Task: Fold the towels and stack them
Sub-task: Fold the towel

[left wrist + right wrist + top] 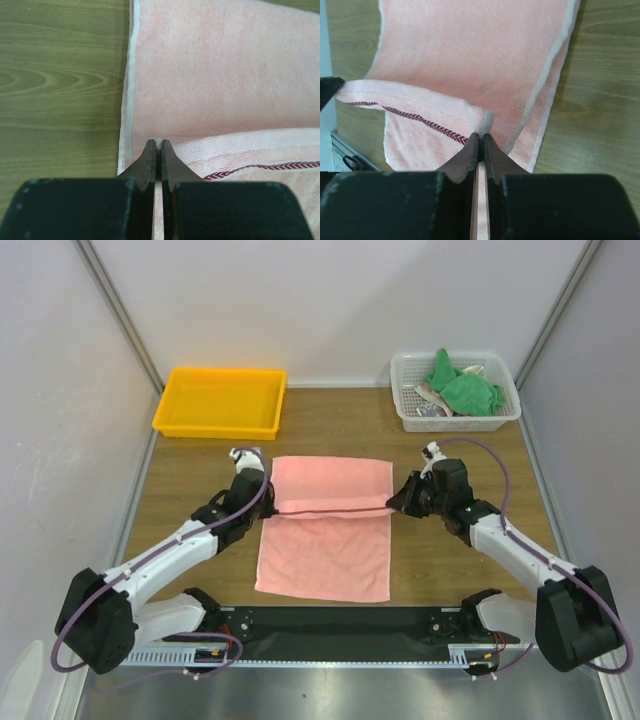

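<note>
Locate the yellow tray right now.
In the top view, the yellow tray sits at the far left of the table, beyond the pink towel and level with the white basket on the right.

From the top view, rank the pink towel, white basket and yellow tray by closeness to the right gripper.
1. pink towel: centre, its folded edge pinched in the right gripper.
2. white basket: far right, beyond the gripper.
3. yellow tray: far left, on the opposite side.
</note>
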Robot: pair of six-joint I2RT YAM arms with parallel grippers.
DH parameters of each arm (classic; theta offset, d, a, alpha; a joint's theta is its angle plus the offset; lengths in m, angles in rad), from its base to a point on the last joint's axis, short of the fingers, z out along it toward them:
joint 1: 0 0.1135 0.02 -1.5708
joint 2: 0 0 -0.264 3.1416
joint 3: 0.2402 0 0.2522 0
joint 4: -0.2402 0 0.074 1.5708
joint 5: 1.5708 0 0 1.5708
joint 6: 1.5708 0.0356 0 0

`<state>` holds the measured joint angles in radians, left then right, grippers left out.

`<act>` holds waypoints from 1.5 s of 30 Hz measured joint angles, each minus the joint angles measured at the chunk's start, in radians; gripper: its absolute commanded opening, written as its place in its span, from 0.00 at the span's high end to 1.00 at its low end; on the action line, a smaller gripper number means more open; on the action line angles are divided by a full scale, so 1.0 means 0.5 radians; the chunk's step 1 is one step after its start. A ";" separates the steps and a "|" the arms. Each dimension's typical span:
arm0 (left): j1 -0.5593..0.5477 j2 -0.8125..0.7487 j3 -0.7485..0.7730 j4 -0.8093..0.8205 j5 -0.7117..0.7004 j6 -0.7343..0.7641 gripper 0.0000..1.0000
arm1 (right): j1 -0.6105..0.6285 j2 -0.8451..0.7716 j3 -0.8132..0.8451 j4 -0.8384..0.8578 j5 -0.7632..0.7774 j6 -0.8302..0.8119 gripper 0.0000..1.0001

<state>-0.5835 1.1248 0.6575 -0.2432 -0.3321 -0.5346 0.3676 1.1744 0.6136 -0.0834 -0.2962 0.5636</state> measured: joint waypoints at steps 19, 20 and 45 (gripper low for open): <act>-0.008 -0.133 0.323 -0.162 -0.134 0.076 1.00 | 0.017 -0.182 0.228 -0.187 0.042 -0.022 1.00; -0.008 -0.129 0.330 -0.160 -0.137 0.079 1.00 | 0.017 -0.180 0.239 -0.190 0.053 -0.028 1.00; -0.008 -0.386 0.320 -0.289 -0.045 0.081 1.00 | -0.012 -0.383 0.308 -0.394 -0.069 -0.064 1.00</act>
<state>-0.5873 0.9318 0.8177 -0.3878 -0.3546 -0.4942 0.3614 0.9829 0.7677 -0.2806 -0.3305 0.5316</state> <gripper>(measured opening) 0.025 0.076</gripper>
